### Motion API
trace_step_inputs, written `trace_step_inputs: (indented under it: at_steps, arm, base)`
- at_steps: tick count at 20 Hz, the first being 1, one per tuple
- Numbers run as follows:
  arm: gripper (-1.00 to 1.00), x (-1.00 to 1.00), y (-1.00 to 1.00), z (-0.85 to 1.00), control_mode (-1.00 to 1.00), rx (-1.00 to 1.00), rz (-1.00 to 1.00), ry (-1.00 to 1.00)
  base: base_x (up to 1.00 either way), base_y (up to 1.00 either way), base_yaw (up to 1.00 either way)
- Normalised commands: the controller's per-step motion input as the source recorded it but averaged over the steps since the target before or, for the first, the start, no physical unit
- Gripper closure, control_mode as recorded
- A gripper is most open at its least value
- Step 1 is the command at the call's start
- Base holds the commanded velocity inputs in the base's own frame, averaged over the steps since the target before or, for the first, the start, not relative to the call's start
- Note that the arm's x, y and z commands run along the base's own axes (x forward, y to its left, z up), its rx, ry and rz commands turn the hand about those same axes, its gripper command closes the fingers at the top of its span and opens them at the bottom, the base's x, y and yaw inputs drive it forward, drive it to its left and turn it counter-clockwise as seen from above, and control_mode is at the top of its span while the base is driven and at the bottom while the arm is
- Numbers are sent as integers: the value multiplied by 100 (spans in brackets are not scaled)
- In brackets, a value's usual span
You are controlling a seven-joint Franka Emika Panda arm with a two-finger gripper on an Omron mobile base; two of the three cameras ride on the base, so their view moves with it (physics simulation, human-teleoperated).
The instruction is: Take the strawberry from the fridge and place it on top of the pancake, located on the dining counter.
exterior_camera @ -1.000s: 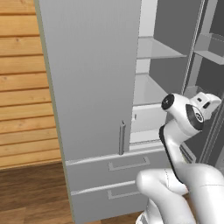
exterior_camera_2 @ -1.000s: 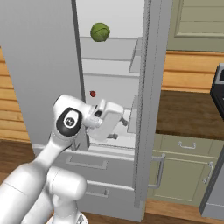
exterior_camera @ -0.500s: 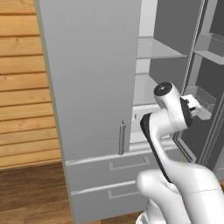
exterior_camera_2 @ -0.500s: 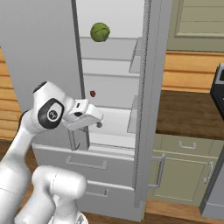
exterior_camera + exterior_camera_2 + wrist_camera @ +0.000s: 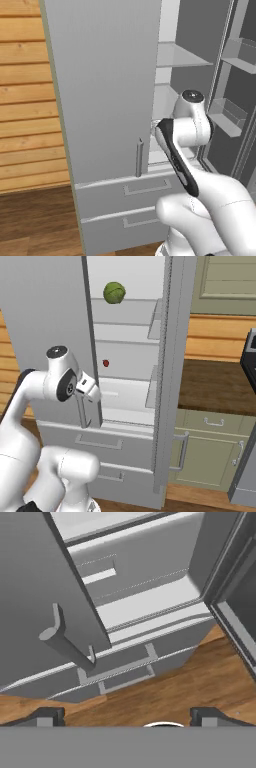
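The fridge (image 5: 45, 311) stands with its left door (image 5: 100, 75) shut and its right door swung open. The strawberry (image 5: 105, 363), a tiny red berry, sits on a white middle shelf inside. My gripper (image 5: 91, 392) hangs in front of the left door's inner edge, lower than the strawberry and nearer to me. It points down at the drawers and is open, with nothing between its fingertips (image 5: 47, 716). In the hand view the gripper (image 5: 128, 716) looks down past the door handle (image 5: 65, 644). The pancake and the dining counter are out of view.
A round green leafy ball (image 5: 114, 292) lies on the fridge's top shelf. The open right door (image 5: 167, 381) with its bins (image 5: 227, 117) stands to the right. Two drawers (image 5: 145, 187) sit below. A brown countertop (image 5: 215, 386) over grey-green cabinets adjoins the fridge.
The arm has swung left, carrying the hand from the fridge opening over to the left door's edge and tipping it downward. The jaws stayed open.
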Motion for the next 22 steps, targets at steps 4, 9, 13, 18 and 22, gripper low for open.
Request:
trace_step_inputs:
  at_steps: [4, 9, 13, 18, 22]
  arm:
    - [-100, 25, 28, 0, -100, 18, 13, -9]
    - [-100, 42, 28, 0, -100, -18, 21, 3]
    - [-100, 31, 2, -3, -100, -4, 5, 16]
    - [-100, 33, 62, -23, -100, 0, 0, 1]
    - [-100, 49, 18, -16, -100, -1, 0, 0]
  base:
    - [0, 0, 0]
    - [0, 0, 0]
    - [0, 0, 0]
    - [0, 0, 0]
    - [0, 0, 0]
